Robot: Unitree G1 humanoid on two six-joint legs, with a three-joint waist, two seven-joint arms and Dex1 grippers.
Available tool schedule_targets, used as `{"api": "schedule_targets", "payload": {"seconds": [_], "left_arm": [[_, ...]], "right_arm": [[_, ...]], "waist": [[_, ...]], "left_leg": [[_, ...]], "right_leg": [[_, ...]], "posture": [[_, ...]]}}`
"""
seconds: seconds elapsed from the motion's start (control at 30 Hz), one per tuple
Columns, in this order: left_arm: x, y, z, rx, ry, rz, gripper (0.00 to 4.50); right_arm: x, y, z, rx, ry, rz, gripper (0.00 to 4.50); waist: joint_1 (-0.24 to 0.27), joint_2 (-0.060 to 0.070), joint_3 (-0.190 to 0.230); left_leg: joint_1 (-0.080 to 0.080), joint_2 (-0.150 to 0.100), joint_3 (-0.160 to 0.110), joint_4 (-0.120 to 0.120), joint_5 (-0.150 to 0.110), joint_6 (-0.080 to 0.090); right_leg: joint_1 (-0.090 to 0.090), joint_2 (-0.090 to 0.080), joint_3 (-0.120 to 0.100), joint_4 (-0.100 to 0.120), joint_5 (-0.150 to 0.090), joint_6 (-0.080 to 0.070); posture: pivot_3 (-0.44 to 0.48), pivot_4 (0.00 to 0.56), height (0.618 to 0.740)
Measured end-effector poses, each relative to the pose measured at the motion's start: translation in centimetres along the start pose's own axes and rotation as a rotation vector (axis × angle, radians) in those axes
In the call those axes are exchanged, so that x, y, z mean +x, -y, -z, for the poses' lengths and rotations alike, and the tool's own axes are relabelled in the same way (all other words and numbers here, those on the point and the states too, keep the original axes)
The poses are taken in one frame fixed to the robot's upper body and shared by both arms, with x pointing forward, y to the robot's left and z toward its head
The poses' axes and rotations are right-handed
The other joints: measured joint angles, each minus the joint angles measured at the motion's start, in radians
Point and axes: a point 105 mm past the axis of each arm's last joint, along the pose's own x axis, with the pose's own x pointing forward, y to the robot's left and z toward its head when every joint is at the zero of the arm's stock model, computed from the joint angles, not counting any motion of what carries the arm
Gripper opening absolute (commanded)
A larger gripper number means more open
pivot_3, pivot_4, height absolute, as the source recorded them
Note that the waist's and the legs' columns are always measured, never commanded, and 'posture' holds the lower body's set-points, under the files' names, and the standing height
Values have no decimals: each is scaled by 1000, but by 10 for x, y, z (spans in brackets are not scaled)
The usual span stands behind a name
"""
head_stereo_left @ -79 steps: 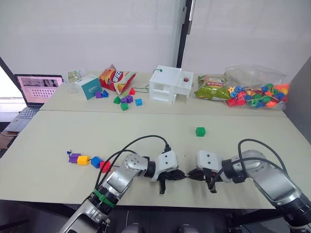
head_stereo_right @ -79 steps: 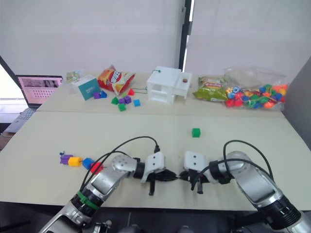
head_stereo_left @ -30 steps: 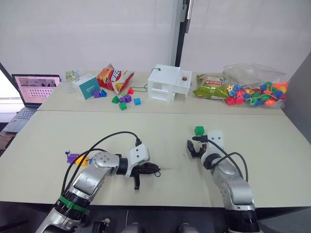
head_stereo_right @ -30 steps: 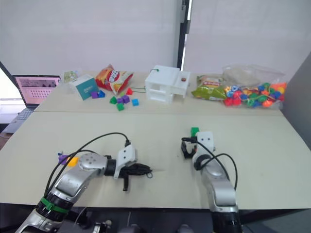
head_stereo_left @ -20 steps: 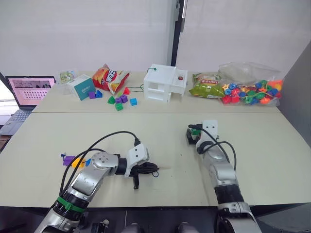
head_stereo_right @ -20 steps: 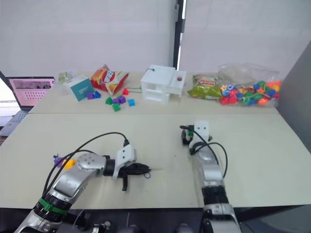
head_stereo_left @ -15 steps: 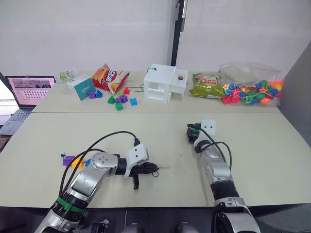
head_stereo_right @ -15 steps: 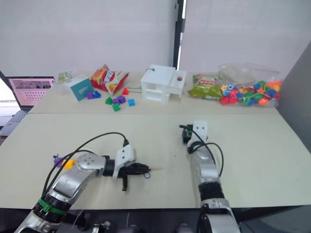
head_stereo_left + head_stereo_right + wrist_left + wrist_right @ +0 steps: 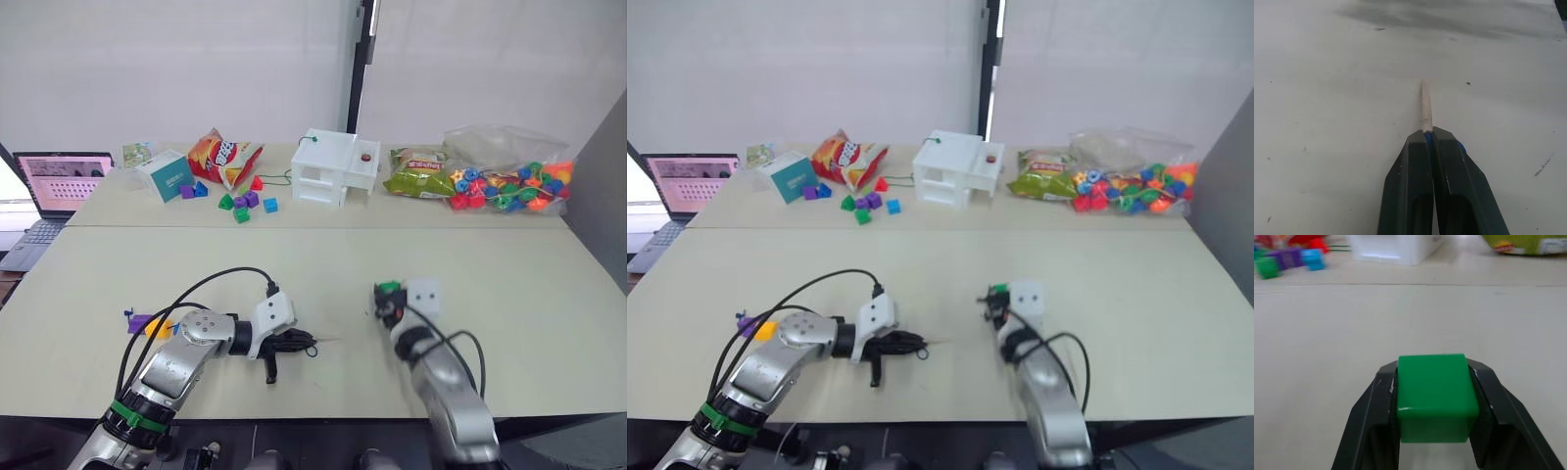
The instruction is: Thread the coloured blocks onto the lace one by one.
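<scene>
R gripper [image 9: 1434,382] clamps small green plastic cube block [image 9: 1434,399] above the beige table [image 9: 509,294]. L gripper [image 9: 1429,134], fingers pressed together, pinches thin dark-blue lace [image 9: 1426,138] w/ stiff pale tip [image 9: 1425,105] sticking out.

The right gripper [image 9: 384,299], clamped on the green block [image 9: 1434,396], has withdrawn from the far pick point toward the left gripper [image 9: 306,343], which remains stationary.

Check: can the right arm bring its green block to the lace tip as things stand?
Probably yes. The green block sits gripped, bare table lies between, and the lace tip juts toward it.
</scene>
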Motion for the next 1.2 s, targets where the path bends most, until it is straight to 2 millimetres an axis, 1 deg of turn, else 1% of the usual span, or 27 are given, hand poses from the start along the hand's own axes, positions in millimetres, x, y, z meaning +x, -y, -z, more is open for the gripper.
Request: {"api": "schedule_targets", "payload": {"seconds": [0.03, 0.07, 0.1, 0.2, 0.27, 0.33, 0.47, 0.5, 0.53, 0.57, 0.67, 0.7, 0.73, 0.77, 0.83, 0.9, 0.93, 0.97, 1.03, 1.07, 1.13, 1.2], "left_arm": [[0, 0, 0, 2, 1, 1, 0], [0, 0, 0, 1, 1, 3, 0], [1, 0, -1, 1, 3, 6, 0], [2, 1, -1, 2, 4, 16, 0], [2, 1, -1, 5, 4, 20, 0], [2, 1, -3, 10, 3, 26, 0], [0, 0, -2, 14, -7, 25, 0], [-1, 0, -1, 14, -9, 24, 0], [-2, 0, -1, 14, -12, 23, 0], [-2, 0, -1, 14, -14, 23, 0], [-4, 0, 0, 15, -18, 15, 0], [-5, 0, 1, 11, -19, 11, 0], [-6, 0, 2, 8, -20, 8, 0], [-6, 0, 2, 6, -21, 7, 0], [-7, 1, 1, 4, -21, 8, 0], [-7, 2, 1, -2, -17, 13, 0], [-7, 3, 1, -7, -17, 16, 0], [-7, 4, 0, -9, -17, 23, 0], [-9, 6, -2, -6, -15, 36, 0], [-10, 6, -3, -9, -16, 38, 0], [-9, 8, -6, -10, -9, 45, 0], [-7, 13, -11, -5, 6, 57, 0]], "right_arm": [[-9, -11, 3, -5, -31, -35, 1196], [-14, -19, 6, -4, -57, -56, 1196], [-17, -22, 9, 9, -78, -53, 1196], [-19, -19, 29, 66, -179, 11, 1196], [-17, -18, 29, 79, -177, 31, 1196], [-15, -17, 28, 86, -173, 39, 2274], [-15, -14, 30, 78, -182, 42, 3583], [-15, -13, 28, 78, -176, 42, 4011], [-15, -11, 23, 74, -160, 35, 4337], [-14, -10, 18, 62, -144, 21, 4487], [-12, -3, -18, 14, -43, -49, 4487], [-11, -2, -34, 7, -4, -97, 4487], [-11, -3, -46, -3, 19, -166, 4487], [-11, -8, -52, -17, 5, -278, 4487], [-14, -10, -54, -28, -61, -454, 4487], [-21, -10, -48, -36, -159, -635, 4487], [-23, -7, -44, -62, -217, -731, 4487], [-26, 2, -39, -117, -292, -811, 4487], [-26, 22, -35, -216, -380, -901, 4487], [-23, 27, -34, -249, -390, -935, 4487], [-15, 28, -30, -310, -390, -1008, 4487], [-5, 34, -17, -403, -417, -1063, 4487]], "waist": [[0, 0, 0], [0, 0, 0], [0, 0, 0], [2, 0, 0], [1, 0, 0], [2, 0, 0], [2, 0, 0], [2, 0, 0], [2, 0, 0], [1, 0, 0], [2, 0, 0], [2, 0, 0], [2, -1, 0], [1, -1, 0], [4, -1, 0], [5, -1, 0], [4, -1, 0], [4, -1, 1], [4, -1, 1], [2, -1, 1], [-1, -1, 1], [-2, -1, 1]], "left_leg": [[0, 0, 0, 1, 0, 0], [2, 0, 0, 2, 0, 0], [3, 0, 0, 2, 0, 0], [8, 1, 0, 2, 1, -1], [9, 1, 0, 2, 1, -1], [8, 1, 0, 1, 1, -1], [6, 1, 0, 1, 1, -1], [5, 1, 0, 1, 1, -1], [5, 1, 0, 1, 1, -1], [5, 1, 0, 1, 1, -1], [5, 1, 0, 1, 1, -1], [5, 1, 0, 1, 1, -1], [5, 1, 0, 1, 1, 0], [6, 1, 0, 1, 0, 0], [7, 1, -1, 1, 0, 0], [7, 1, -1, 1, 0, 1], [7, 1, -1, 2, 0, 1], [7, 1, 0, 2, -1, 2], [10, 2, 0, 2, -1, 2], [11, 3, 0, 2, -1, 3], [12, 4, 0, 1, -1, 3], [12, 3, 1, 1, -1, 3]], "right_leg": [[0, 0, 0, -1, 0, 0], [1, -1, 0, -1, 0, 0], [3, -1, 0, -1, 0, 0], [7, 1, 0, -1, -1, -1], [7, 1, 0, -1, -1, -1], [6, 1, 0, -1, -1, -1], [3, 1, 0, -1, -1, -1], [3, 1, 0, -1, -1, -1], [2, 1, 0, -1, -1, -1], [2, 1, 0, -1, -1, -1], [3, 1, 0, -1, -1, -1], [3, 1, 0, -1, -1, -1], [3, 1, 0, -1, 0, -1], [5, 1, 0, -1, 0, -1], [7, 1, -2, -2, 0, -1], [8, 1, -3, -4, -1, -1], [9, 1, -3, -4, -1, -1], [10, 0, -2, -6, -1, -1], [13, 1, -4, -8, -1, -1], [15, 2, -4, -8, -1, -1], [15, 3, -3, -8, -1, -1], [15, 2, -2, -8, -1, -1]], "posture": [[0, 150, 740], [0, 150, 740], [0, 150, 740], [0, 150, 740], [0, 150, 740], [0, 150, 740], [0, 150, 740], [0, 150, 740], [0, 150, 740], [0, 150, 740], [0, 150, 740], [0, 150, 740], [0, 150, 740], [0, 150, 740], [0, 150, 740], [0, 150, 740], [0, 150, 740], [0, 150, 740], [0, 150, 740], [0, 150, 740], [0, 150, 740], [0, 150, 740]]}}
